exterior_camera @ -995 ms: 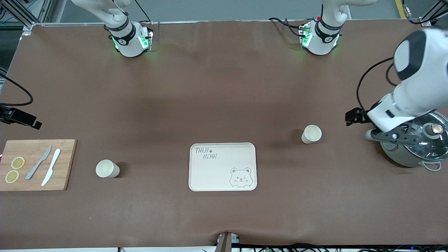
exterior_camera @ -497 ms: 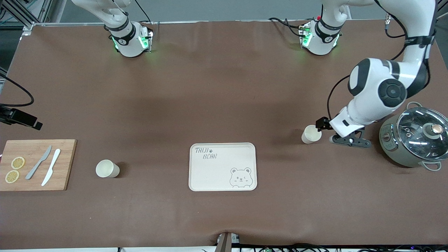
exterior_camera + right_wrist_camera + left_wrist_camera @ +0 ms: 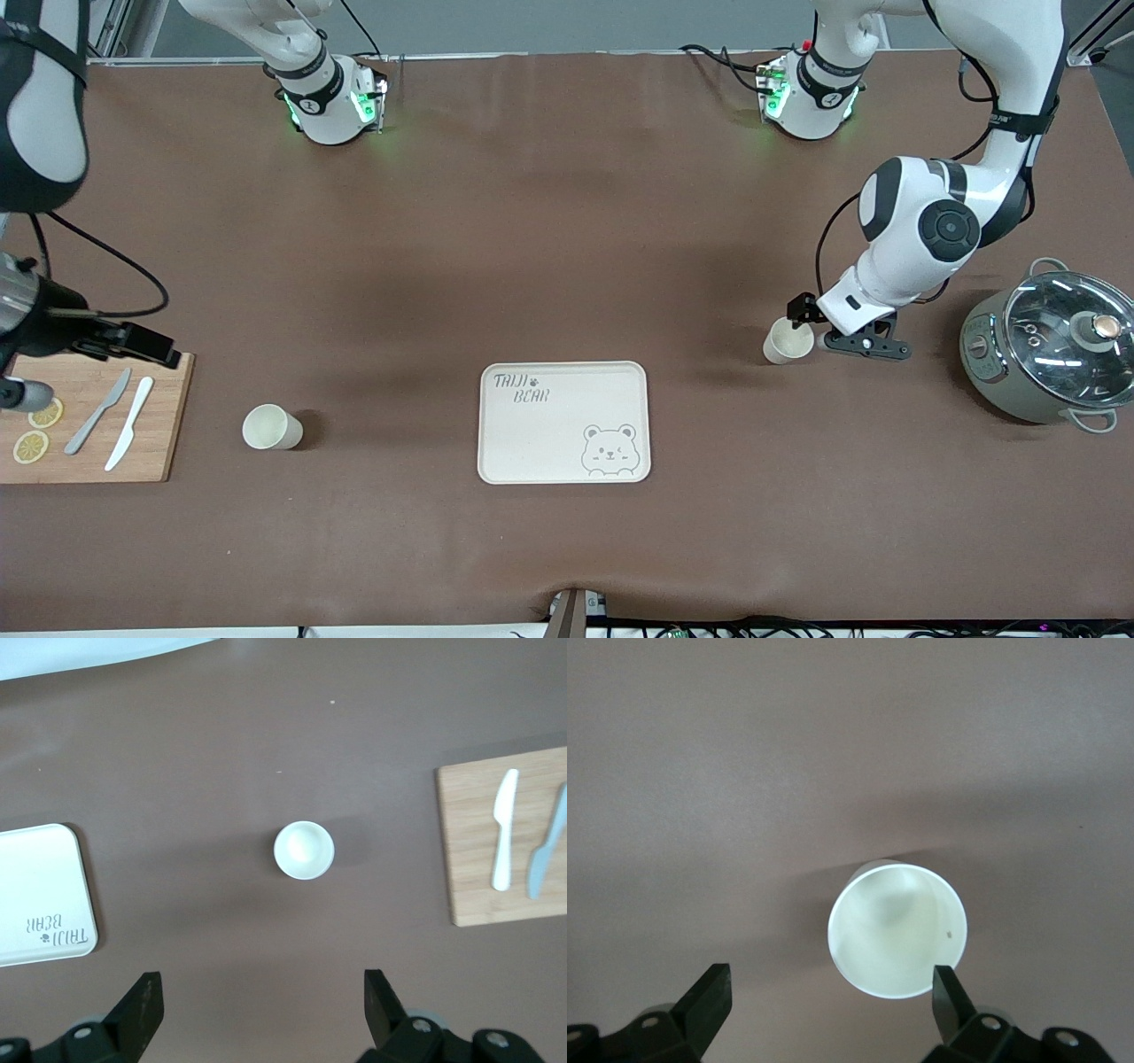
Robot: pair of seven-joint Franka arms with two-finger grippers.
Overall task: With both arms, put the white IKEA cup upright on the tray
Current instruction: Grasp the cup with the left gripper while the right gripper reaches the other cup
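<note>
Two white cups stand upright on the brown table. One cup is toward the left arm's end, farther from the front camera than the cream tray. My left gripper is open just above and beside this cup, one fingertip at its rim, holding nothing. The other cup stands between the tray and the cutting board. My right gripper is open and empty, up over the cutting board's edge.
A wooden cutting board with two knives and lemon slices lies at the right arm's end. A lidded pot stands at the left arm's end, beside the left gripper.
The left arm swung from over the pot across to the cup beside it. The right arm came into view over the cutting board. Cups and tray have not moved.
</note>
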